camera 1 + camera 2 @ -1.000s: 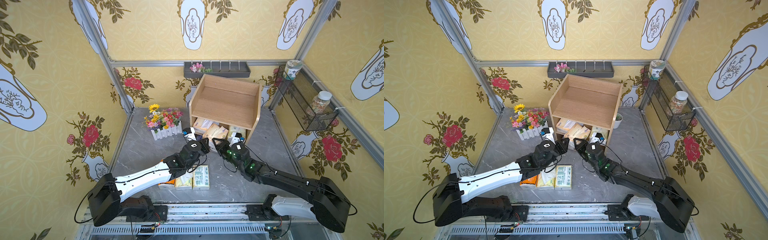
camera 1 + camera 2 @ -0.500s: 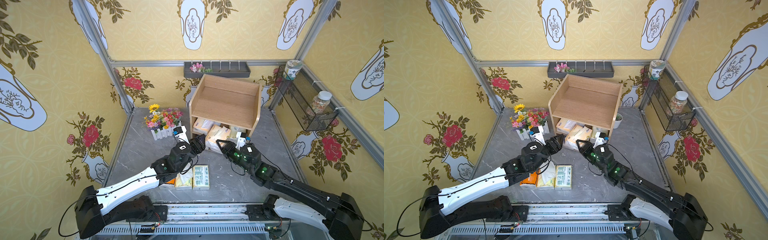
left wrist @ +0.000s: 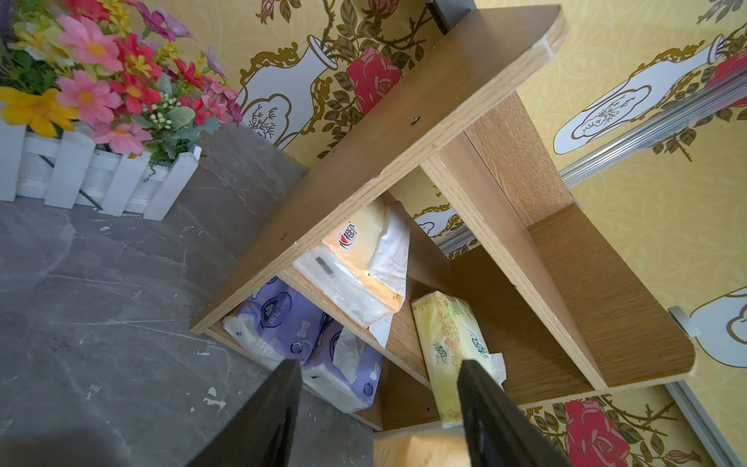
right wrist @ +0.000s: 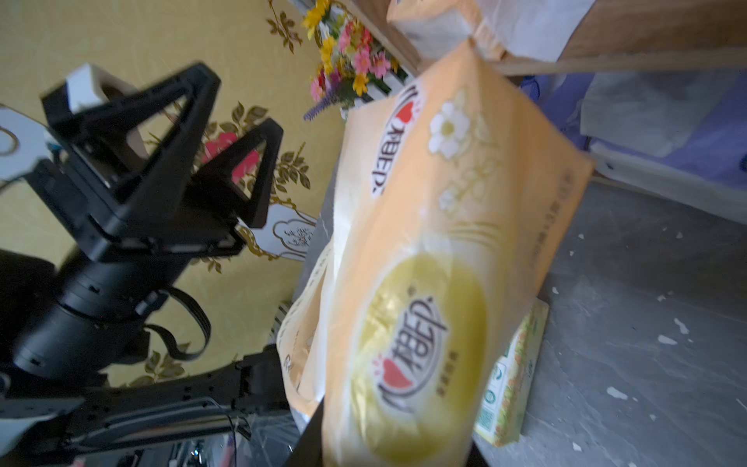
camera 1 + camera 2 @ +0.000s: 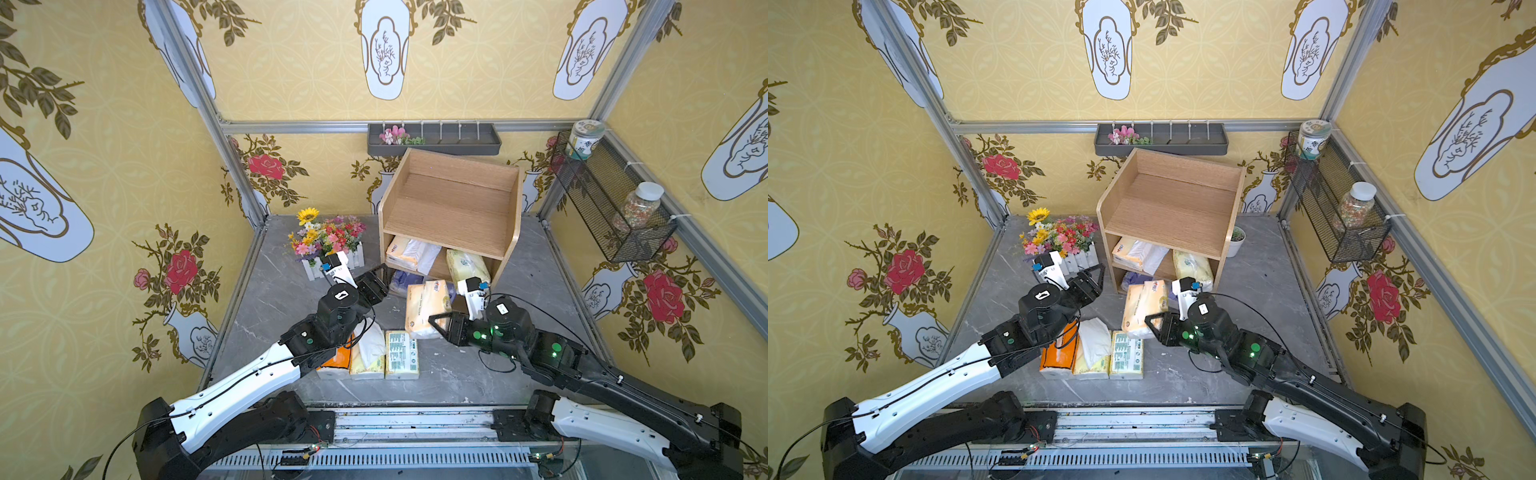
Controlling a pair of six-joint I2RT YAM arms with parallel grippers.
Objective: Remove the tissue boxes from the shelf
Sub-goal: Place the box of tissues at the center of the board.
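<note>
Both top views show the right claw [image 5: 437, 325] clamped on a cream pack [image 5: 428, 305] just outside the shelf [image 5: 453, 216]; lower it flat beside the green-printed pack [image 5: 401, 353] on the counter [image 5: 291, 291] before letting go. Left claw [image 3: 380, 364], spread wide, faces the lavender packs [image 3: 283, 319].

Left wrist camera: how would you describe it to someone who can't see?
The open left gripper faces a wooden shelf holding lavender tissue packs on the bottom tier, a cream pack and a yellow-green pack above. Flowers stand nearby.
</note>
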